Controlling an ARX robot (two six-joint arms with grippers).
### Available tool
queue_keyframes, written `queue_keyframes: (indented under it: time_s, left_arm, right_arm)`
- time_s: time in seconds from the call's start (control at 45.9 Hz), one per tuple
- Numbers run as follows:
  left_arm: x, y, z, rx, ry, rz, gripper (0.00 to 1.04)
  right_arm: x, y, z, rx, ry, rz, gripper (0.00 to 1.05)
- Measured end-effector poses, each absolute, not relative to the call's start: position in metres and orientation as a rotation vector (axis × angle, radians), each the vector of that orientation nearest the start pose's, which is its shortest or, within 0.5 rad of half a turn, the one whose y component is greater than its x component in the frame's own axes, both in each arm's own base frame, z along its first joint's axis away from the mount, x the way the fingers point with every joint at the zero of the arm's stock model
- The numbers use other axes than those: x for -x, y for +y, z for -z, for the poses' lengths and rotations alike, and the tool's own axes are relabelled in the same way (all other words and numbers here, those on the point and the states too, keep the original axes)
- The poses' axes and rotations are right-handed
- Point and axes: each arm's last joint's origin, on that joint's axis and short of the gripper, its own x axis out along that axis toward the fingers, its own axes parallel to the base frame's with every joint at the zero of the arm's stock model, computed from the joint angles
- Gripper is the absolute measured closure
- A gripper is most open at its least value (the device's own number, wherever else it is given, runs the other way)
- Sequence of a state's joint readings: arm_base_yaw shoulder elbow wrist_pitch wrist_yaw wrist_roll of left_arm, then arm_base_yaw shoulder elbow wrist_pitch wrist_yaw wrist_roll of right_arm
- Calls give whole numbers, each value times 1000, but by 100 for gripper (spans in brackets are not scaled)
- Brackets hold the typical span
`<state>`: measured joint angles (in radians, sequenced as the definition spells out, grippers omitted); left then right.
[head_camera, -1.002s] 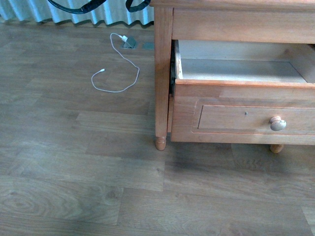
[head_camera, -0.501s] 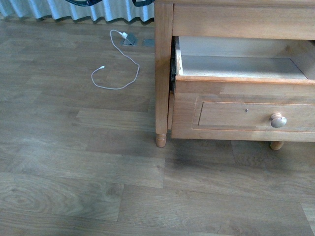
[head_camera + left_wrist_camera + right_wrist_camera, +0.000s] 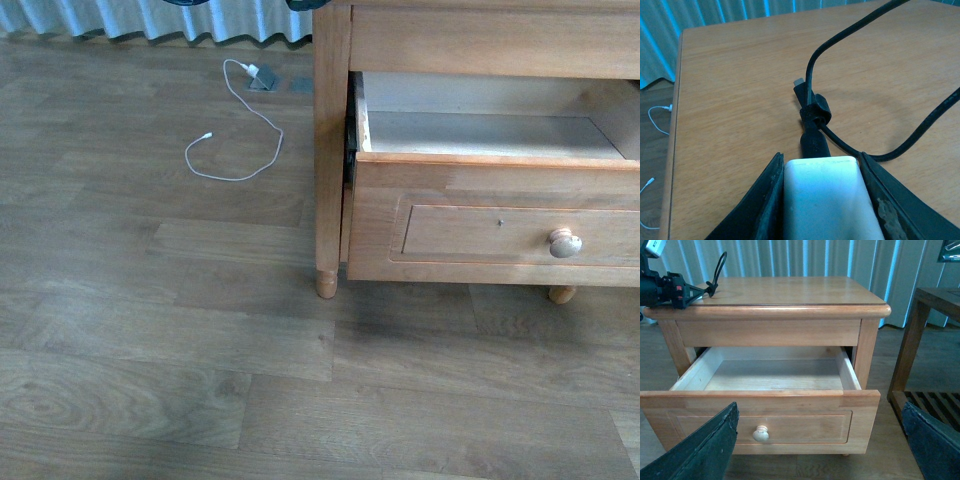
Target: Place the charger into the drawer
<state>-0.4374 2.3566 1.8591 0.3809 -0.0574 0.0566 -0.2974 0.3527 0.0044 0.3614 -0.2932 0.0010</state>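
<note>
Two scuffed left fingers (image 3: pixel 767 200) pinching smooth white rectangular charger (image 3: pixel 822 200); right fingers (image 3: pixel 700 450) spread, honey-wood drawer (image 3: pixel 800 407) open, pale inside

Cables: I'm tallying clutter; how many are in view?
2: a black cable from the charger over the nightstand, a white cable on the floor beside it. More may be hidden.

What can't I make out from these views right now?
Front view: upper edge crops wooden nightstand top; right edge crops open honey-coloured wooden drawer.
Left wrist view: left pincer and frame edge hide sides and rear of small white rectangular charger block; lifted or resting, unclear.
Right wrist view: drawer's front panel hides its front floor.
</note>
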Motion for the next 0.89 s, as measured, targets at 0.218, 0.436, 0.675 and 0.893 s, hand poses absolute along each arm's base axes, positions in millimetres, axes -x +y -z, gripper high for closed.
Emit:
queue_keyframes:
  time_s: [0.218,0.436,0.675,0.893]
  left_arm:
    - [-478,-217,-220,-76,62,355,65]
    - [-420,-207,-258,-115,-5,544,65]
    - [-375,-222,-240,-217,77,778,65]
    - [-371,-236,-203,-282,190,839,65]
  right_arm:
    - [-116,-27,-169,3,-13,4,8]
    - [-116,-27,-169,3,-13,4,8]
    - [-116,-27,-169,3,-13,4,8]
    - [-116,-27,-169,3,-13,4,8]
